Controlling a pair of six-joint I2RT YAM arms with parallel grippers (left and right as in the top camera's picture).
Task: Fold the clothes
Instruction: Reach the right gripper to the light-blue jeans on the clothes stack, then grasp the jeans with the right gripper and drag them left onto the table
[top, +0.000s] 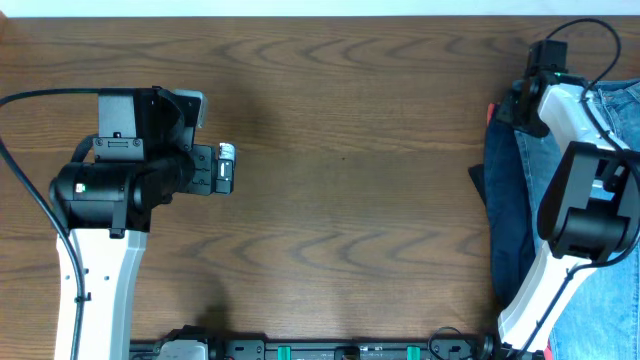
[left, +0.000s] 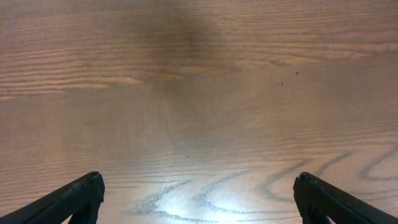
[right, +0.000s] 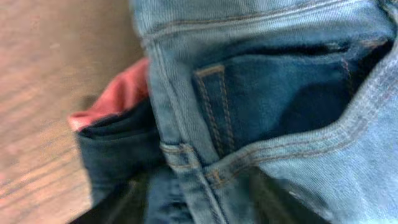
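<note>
The faded light-blue jeans (top: 612, 290) lie in a pile at the table's right edge, over a dark navy garment (top: 505, 200). In the right wrist view the jeans (right: 280, 93) fill the frame, with stitched seams and a pocket. The navy garment (right: 115, 155) and a coral-red one (right: 118, 99) show beneath at the left. My right gripper (top: 507, 106) is at the pile's far end. Its blurred dark fingers (right: 199, 186) sit partly closed with a denim seam between them. My left gripper (top: 228, 166) is open and empty over bare wood (left: 198, 183), far from the clothes.
The wooden table (top: 350, 200) stretches between the two arms. The right arm's white links (top: 585, 200) lie over the clothes pile. The arm bases line the front edge.
</note>
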